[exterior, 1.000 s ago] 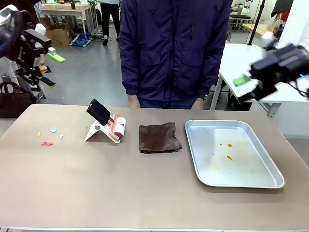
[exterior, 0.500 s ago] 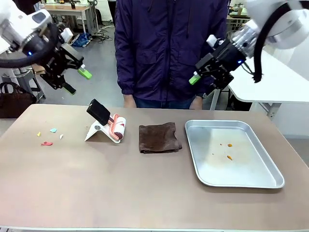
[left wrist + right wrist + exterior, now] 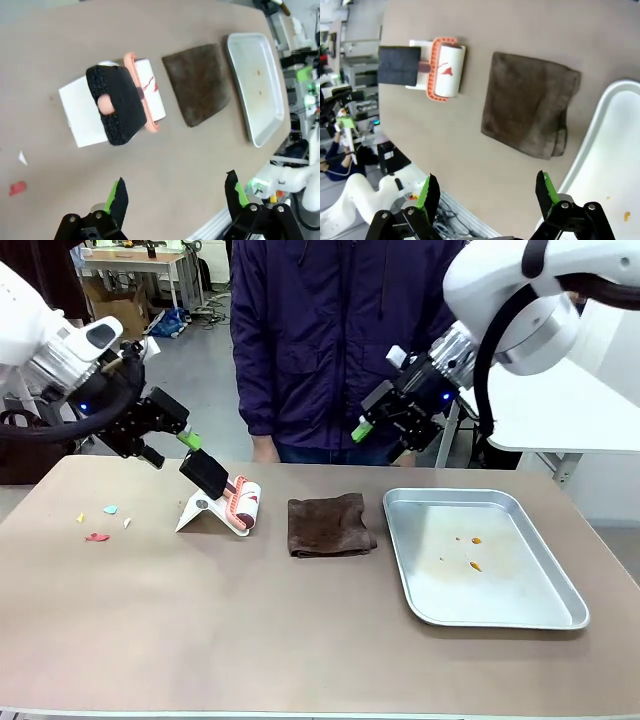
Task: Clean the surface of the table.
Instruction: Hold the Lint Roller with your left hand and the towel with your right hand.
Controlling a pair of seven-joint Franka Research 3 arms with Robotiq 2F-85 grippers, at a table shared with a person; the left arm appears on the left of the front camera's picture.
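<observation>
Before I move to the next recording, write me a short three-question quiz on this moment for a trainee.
1. True or false: the brown cloth lies inside the metal tray.
2. The coloured scraps on the table lie: A) left of the lint roller in the front view; B) on the cloth; C) inside the tray.
3. How do the left gripper and right gripper stand, and what do they hold?
Key: 1. False; it lies on the table between roller and tray. 2. A. 3. Both open, above the table, holding nothing.
</observation>
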